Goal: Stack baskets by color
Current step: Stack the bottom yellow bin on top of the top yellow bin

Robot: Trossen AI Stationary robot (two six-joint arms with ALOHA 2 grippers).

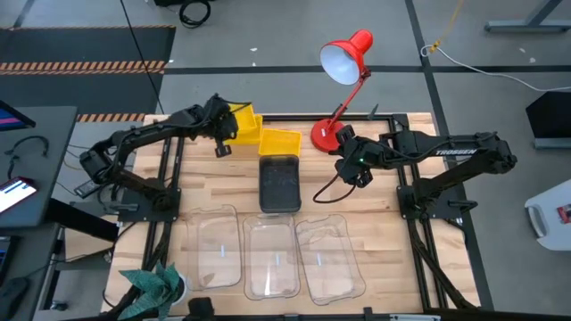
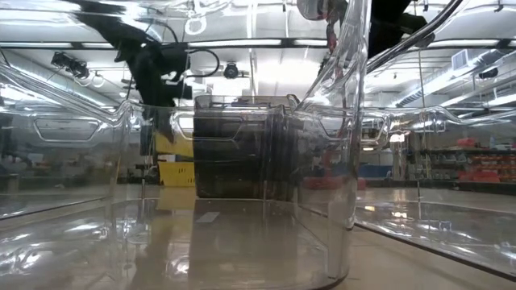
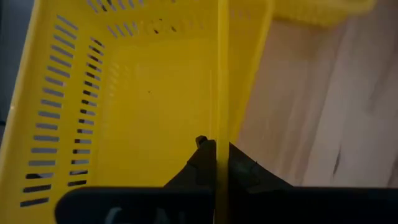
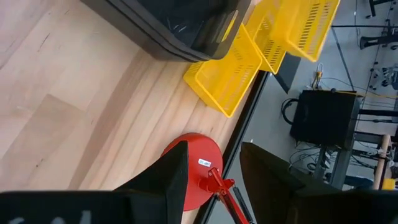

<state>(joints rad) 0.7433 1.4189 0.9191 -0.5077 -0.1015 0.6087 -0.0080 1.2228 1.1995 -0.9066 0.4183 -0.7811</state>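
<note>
My left gripper [image 1: 225, 132] at the table's far left is shut on a yellow basket [image 1: 243, 123], which fills the left wrist view [image 3: 124, 106]. A second yellow basket [image 1: 279, 141] rests on its bottom beside it. The smoky-grey baskets [image 1: 279, 183] sit nested mid-table. Three clear baskets [image 1: 214, 250] [image 1: 272, 259] [image 1: 330, 254] lie in a row along the near edge. My right gripper [image 4: 214, 149] hangs open above the table by the red lamp's base [image 4: 193, 162], touching nothing. My left gripper pinches one side wall of the yellow basket at its rim [image 3: 222, 118], one finger [image 3: 202, 158] inside the basket and the other [image 3: 249, 165] outside. The fingers slant down onto the rim. The basket looks tilted; whether it is clear of the table I cannot tell.
A red desk lamp [image 1: 343, 58] stands at the far edge, its base [image 1: 324, 135] close to my right gripper. A green potted plant stands at the near left corner. Hardly any gap shows between the grey stack and the middle clear basket.
</note>
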